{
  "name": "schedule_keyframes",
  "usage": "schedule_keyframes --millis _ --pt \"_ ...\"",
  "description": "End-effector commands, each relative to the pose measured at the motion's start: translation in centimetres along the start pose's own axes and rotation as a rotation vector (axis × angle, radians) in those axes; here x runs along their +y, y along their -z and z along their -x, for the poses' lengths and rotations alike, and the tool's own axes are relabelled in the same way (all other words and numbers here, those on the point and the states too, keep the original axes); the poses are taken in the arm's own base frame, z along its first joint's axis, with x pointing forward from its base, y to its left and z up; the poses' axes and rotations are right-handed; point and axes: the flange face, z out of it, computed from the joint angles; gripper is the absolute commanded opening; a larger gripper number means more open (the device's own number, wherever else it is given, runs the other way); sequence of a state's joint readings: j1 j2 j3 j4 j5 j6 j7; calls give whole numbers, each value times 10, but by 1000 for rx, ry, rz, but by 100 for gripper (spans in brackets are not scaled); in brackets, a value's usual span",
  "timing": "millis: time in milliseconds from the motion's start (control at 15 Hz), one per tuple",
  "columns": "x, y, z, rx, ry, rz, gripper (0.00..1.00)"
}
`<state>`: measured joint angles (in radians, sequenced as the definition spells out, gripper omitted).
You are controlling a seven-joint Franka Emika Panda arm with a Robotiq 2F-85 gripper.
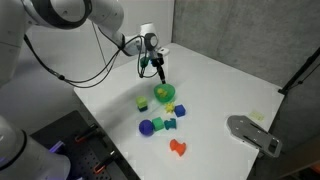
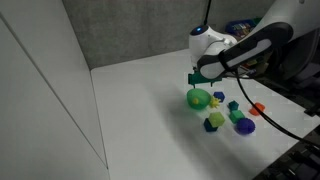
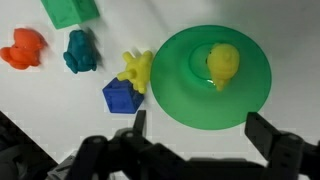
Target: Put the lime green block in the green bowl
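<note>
The green bowl (image 3: 178, 96) stands on the white table and holds a rounded yellow piece (image 3: 224, 62). It shows in both exterior views (image 1: 166, 95) (image 2: 198, 100). The lime green block (image 1: 142, 102) sits on a dark block just beside the bowl; it also shows in an exterior view (image 2: 213, 122). It is out of the wrist view. My gripper (image 3: 200, 130) is open and empty, hovering well above the bowl's edge (image 1: 157, 68) (image 2: 196, 80).
Near the bowl lie a dark green block (image 3: 70, 10), an orange toy (image 3: 22, 48), a teal toy (image 3: 80, 50), a small yellow piece (image 3: 137, 68) and a blue block (image 3: 122, 95). A blue ball (image 1: 147, 127) lies nearby. A grey object (image 1: 252, 133) sits at the table's side.
</note>
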<state>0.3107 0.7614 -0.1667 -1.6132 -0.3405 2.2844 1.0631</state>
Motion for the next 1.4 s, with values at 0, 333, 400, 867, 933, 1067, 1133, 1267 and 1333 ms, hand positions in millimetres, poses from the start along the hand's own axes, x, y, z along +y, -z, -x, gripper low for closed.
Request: schedule_keyframes --millis 0,333,400,867,933,1067,1133,1267,1333 --pt "34 18 9 -49 131 -7 100" --pt "63 22 33 -96 282 -42 100" --pt "66 22 40 -109 301 -57 100" --pt "81 20 73 -208 351 -148 100" --pt "66 8 72 -187 332 -103 100" --pt "67 8 73 -193 336 -105 100" --pt "67 7 73 -193 336 -104 100" --pt "66 -1 77 -180 354 -92 100" --pt "64 -7 82 -175 363 -104 100"
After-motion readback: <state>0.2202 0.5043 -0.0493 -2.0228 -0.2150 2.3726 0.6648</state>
